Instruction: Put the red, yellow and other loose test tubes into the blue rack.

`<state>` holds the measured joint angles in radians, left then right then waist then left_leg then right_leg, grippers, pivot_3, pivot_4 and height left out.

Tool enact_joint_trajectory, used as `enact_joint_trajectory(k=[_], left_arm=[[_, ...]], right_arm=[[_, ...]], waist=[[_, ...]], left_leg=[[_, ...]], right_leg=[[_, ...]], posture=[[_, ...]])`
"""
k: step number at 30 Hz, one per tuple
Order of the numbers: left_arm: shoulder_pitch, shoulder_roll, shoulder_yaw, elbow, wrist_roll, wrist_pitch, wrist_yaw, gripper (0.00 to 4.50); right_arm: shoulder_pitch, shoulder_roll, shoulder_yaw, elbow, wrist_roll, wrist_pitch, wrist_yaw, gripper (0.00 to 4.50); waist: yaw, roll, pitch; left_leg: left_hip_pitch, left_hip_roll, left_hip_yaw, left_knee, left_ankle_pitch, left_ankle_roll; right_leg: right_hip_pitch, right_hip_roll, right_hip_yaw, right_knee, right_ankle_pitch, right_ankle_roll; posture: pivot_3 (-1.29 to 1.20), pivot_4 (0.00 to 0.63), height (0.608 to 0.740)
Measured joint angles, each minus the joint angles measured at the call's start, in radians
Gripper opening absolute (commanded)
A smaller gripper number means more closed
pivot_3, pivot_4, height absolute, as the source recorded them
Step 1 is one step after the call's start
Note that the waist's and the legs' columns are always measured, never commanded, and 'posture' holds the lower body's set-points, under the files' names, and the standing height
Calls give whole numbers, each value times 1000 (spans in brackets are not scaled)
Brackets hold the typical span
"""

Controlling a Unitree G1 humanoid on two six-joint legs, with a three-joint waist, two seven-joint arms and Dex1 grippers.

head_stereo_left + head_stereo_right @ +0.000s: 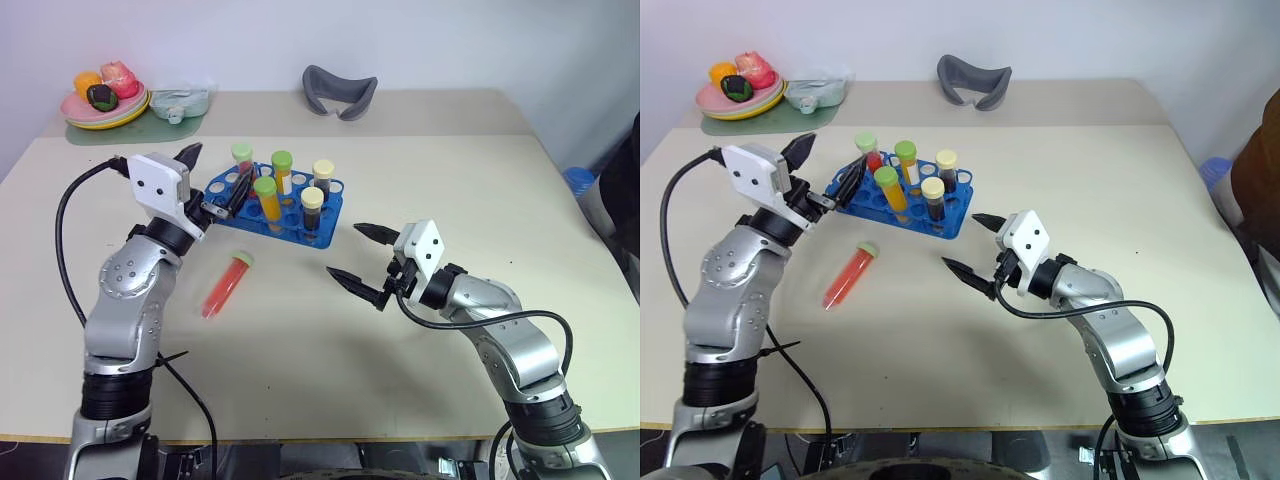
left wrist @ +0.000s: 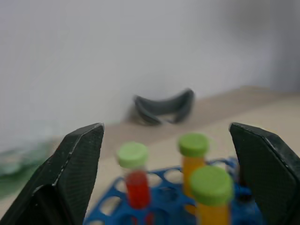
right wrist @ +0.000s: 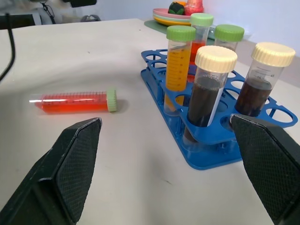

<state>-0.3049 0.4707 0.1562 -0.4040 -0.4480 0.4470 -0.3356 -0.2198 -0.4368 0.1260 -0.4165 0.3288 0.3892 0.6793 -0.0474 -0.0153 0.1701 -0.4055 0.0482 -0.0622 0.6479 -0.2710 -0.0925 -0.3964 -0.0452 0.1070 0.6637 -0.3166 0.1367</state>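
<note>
From the head camera, a gray curved cushion (image 1: pixel 339 91) and a pink plate of toy food (image 1: pixel 103 105) sit at the far edge of the pale tabletop (image 1: pixel 400 380), well away from the work. The bright blue plastic rack with round holes (image 1: pixel 277 203) stands in the middle of the table with five capped tubes upright in it. One clear tube of red liquid with a pale green cap (image 1: pixel 225 284) lies flat on the table near the rack. There is lots of bare table in front. The left gripper (image 1: pixel 212 181) is at the rack's left end, its fingers wide apart and holding nothing. The right gripper (image 1: pixel 352 255) is to the right of the rack, also wide apart and empty.

The left wrist camera looks over the rack's tubes between its spread fingers (image 2: pixel 70 173).

The right wrist camera shows the lying red tube beside the rack, with nothing in between.
</note>
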Motion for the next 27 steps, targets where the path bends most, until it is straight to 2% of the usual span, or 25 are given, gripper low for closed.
enact_joint_trajectory(k=[3,6,10,12,18,27], left_arm=[[4,86,5,-81,-96,326,44,4382],[-20,132,53,-126,-208,572,76,4382],[-139,259,56,-130,-345,981,74,4382],[-191,286,36,-85,-389,1113,96,4382],[-242,356,-71,-1,-537,1159,216,4382],[-278,346,-183,111,-722,1159,480,4382]], right_arm=[[-10,0,0,10,0,-1,11,4500],[-15,-4,0,10,0,-3,21,4500],[-16,-6,0,14,0,-4,36,4500],[-16,-6,4,19,0,-4,42,4500],[-18,-3,14,28,-1,-5,45,4500],[8,5,24,26,-2,-12,30,4500]], waist=[[-2,0,0],[0,0,0],[1,0,0],[-2,0,0],[-1,0,0],[3,0,0]], left_leg=[[0,0,-1,0,0,0],[0,0,-1,0,0,0],[0,0,-1,0,0,0],[0,0,-1,0,0,0],[0,0,-1,-1,0,0],[-1,0,-1,0,0,0]], right_leg=[[0,0,0,0,0,0],[0,0,0,0,0,0],[0,0,0,0,0,0],[0,0,0,0,0,0],[-1,0,0,0,0,0],[-1,0,0,0,0,0]], posture=[[0,150,740],[0,150,740],[0,150,740],[0,150,740],[0,150,740],[0,150,740]])
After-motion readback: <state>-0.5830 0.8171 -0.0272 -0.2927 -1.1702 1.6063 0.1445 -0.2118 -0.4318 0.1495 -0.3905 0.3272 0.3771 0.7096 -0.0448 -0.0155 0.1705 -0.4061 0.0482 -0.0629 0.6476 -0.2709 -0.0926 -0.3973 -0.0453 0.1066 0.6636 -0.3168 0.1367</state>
